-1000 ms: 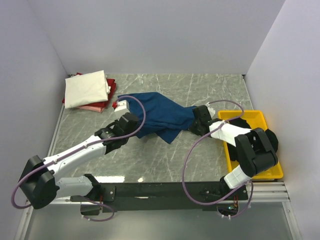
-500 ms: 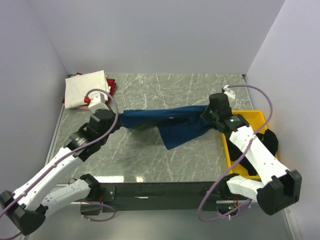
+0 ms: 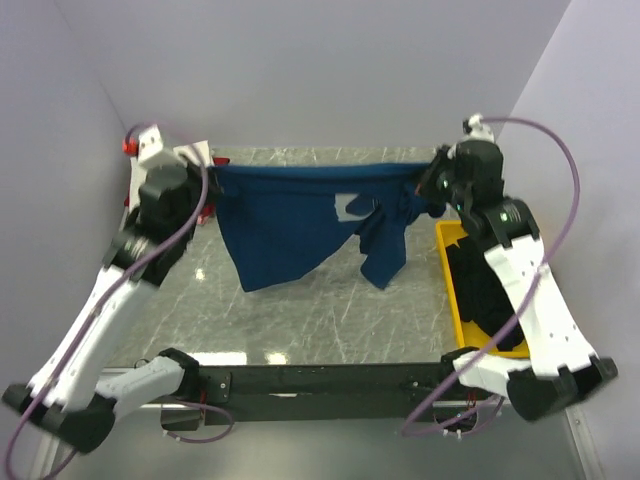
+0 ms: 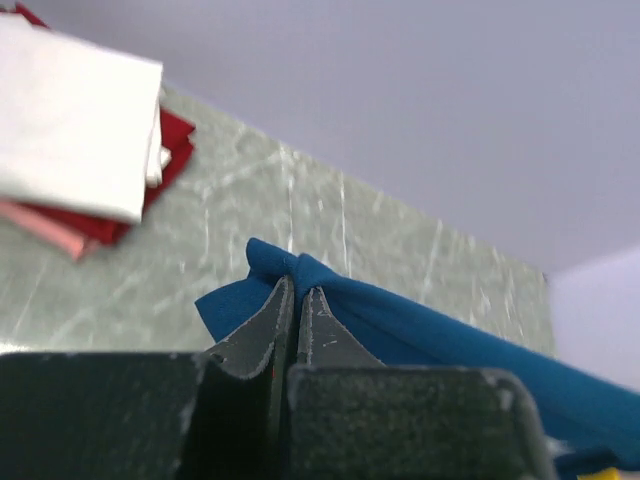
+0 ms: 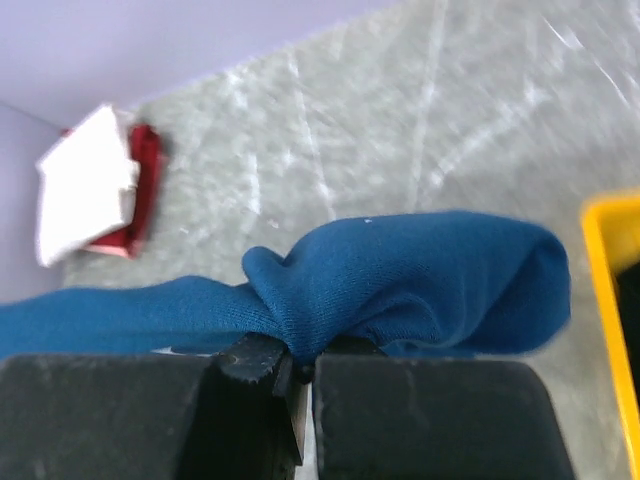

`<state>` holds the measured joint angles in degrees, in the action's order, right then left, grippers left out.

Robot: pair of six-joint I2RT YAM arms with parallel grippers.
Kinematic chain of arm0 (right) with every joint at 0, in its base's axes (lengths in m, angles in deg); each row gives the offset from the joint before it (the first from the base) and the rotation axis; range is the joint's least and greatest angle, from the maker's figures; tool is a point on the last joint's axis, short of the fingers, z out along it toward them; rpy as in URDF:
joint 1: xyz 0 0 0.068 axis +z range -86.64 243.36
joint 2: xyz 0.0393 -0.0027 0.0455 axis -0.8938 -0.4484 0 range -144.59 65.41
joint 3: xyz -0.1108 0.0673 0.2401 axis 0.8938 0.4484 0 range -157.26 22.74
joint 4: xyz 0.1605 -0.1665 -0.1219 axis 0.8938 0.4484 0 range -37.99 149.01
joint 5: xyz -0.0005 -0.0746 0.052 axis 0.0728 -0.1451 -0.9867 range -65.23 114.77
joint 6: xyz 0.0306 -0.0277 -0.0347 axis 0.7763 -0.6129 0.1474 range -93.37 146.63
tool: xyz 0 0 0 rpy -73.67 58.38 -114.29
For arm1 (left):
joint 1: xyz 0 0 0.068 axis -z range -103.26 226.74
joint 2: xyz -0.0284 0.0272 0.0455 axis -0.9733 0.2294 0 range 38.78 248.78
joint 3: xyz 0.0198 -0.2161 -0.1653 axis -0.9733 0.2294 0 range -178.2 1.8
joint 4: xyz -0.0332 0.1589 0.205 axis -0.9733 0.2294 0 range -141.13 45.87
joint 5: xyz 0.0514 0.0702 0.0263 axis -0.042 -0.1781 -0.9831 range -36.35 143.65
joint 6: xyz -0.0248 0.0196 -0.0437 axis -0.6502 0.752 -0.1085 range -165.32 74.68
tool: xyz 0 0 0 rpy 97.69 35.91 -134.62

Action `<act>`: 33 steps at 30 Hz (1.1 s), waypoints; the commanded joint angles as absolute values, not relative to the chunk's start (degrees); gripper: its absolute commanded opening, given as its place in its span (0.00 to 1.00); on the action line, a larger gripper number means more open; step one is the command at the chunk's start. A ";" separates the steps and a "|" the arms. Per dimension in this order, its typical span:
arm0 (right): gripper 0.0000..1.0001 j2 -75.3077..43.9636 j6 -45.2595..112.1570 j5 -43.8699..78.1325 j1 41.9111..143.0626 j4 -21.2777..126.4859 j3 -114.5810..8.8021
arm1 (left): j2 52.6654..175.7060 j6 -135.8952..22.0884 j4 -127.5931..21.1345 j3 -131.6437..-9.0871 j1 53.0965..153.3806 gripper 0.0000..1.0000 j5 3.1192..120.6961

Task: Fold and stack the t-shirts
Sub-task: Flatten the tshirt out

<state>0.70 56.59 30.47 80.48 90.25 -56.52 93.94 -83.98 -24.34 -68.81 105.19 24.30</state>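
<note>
The dark blue t-shirt (image 3: 290,220) hangs stretched in the air between my two grippers, with a bit of white print showing at its middle. My left gripper (image 3: 207,182) is shut on its left corner, seen in the left wrist view (image 4: 297,290) with blue cloth (image 4: 400,325) pinched between the fingers. My right gripper (image 3: 432,183) is shut on the other end, where the cloth (image 5: 400,280) bunches over the jaws (image 5: 305,360). A folded cream t-shirt (image 4: 70,125) lies on a red one (image 4: 170,150) at the back left. Black t-shirts (image 3: 480,290) lie in the tray.
The yellow plastic tray (image 3: 452,300) stands at the right edge of the marble table (image 3: 300,310). The folded stack is largely hidden behind my left arm in the top view. Grey walls close in the back and both sides.
Both grippers have risen and moved apart toward the back, lifting the blue t-shirt off the table. It now hangs spread between them instead of lying stretched low.
</note>
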 commanded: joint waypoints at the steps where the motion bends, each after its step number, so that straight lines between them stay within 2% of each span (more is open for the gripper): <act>1: 0.00 -6.89 53.09 26.27 77.51 86.29 -65.21 | 102.57 -79.69 -33.18 -75.08 96.62 0.00 30.15; 6: 0.00 -16.84 53.70 21.97 74.17 92.34 -87.09 | 113.38 -77.76 -29.87 -95.55 90.81 0.00 35.98; 8: 0.00 -17.65 54.67 18.98 72.94 95.15 -93.23 | 113.58 -77.06 -26.89 -101.35 90.45 0.00 36.07; 10: 0.00 -17.39 55.29 15.83 72.77 96.91 -94.93 | 111.12 -76.62 -26.08 -101.38 90.45 0.00 36.24; 13: 0.00 -15.02 55.03 9.58 72.77 100.34 -90.66 | 106.55 -75.82 -23.10 -94.30 90.28 0.00 35.72; 15: 0.01 -10.91 53.97 8.34 72.76 99.91 -80.30 | 102.70 -76.43 -21.77 -89.02 89.92 0.00 35.89; 16: 0.03 -9.49 53.62 8.77 72.85 99.13 -76.09 | 101.46 -76.87 -21.86 -85.94 89.92 0.00 36.85; 17: 0.13 -8.17 53.53 10.60 72.77 96.77 -67.95 | 100.40 -78.44 -21.95 -79.47 89.84 0.01 37.38; 19: 0.31 -5.96 53.70 12.37 72.77 92.73 -60.61 | 97.94 -80.38 -23.52 -69.19 89.57 0.10 39.23; 20: 0.45 -6.13 54.14 14.90 72.85 92.18 -55.79 | 97.50 -82.74 -24.40 -66.08 89.31 0.17 39.75; 21: 0.49 -7.18 54.40 16.23 72.77 91.74 -53.91 | 97.06 -84.24 -25.62 -63.18 89.22 0.40 41.15; 22: 0.52 -7.71 54.76 17.20 72.76 90.08 -52.07 | 96.88 -85.56 -27.12 -57.32 89.05 0.59 42.12; 23: 0.55 -8.15 55.28 17.82 72.76 89.28 -48.66 | 96.79 -87.84 -28.70 -54.65 88.96 0.73 43.26; 24: 0.55 -8.50 55.55 17.39 72.85 88.67 -46.80 | 96.27 -89.25 -29.58 -52.19 88.61 0.79 43.88; 27: 0.56 -5.35 56.69 18.78 73.64 82.35 -37.05 | 94.07 -93.48 -33.45 -41.83 88.60 0.82 44.51; 33: 0.55 4.39 61.26 19.41 75.13 74.96 -18.85 | 86.17 -103.76 -29.78 -31.87 88.61 0.79 36.26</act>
<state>-1.86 58.29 17.85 73.95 82.95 -22.95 91.71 -95.87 -28.38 -33.44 88.92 41.50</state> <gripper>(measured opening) 0.553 0.796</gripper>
